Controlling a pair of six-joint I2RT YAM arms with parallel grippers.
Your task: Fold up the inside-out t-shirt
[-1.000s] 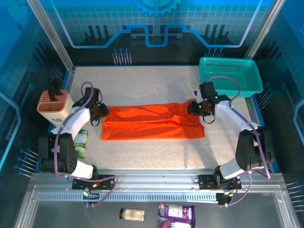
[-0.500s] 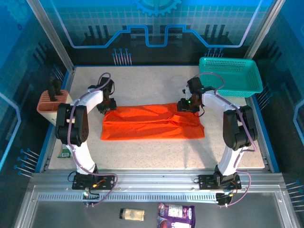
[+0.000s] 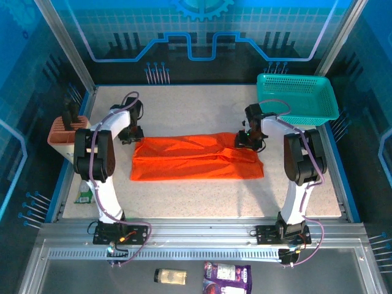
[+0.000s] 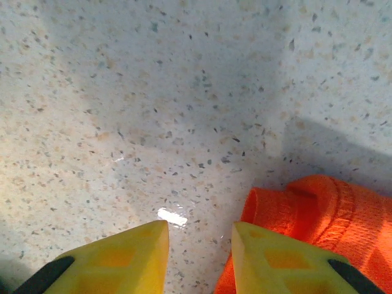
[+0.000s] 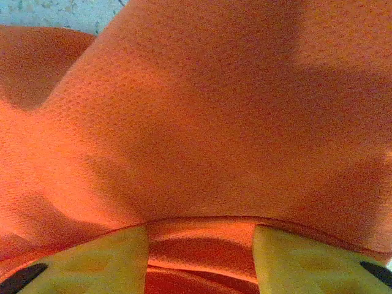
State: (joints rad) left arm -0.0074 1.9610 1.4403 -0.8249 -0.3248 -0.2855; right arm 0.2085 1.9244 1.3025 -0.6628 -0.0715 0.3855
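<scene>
Basket (image 3: pixel 297 98) far right, t-shirt (image 3: pixel 196 158) centre (near table (image 3: pixel 202 196) free).

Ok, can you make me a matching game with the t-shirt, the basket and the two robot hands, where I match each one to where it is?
Things:
1. t-shirt
2. basket
3. left hand
4. right hand

Places:
A. in the far right corner of the table
B. orange cloth between its fingers
C. over bare table, just beside the t-shirt's edge
D. lying flat across the middle

Pairs: 1-D, 2-A, 3-C, 4-B
</scene>
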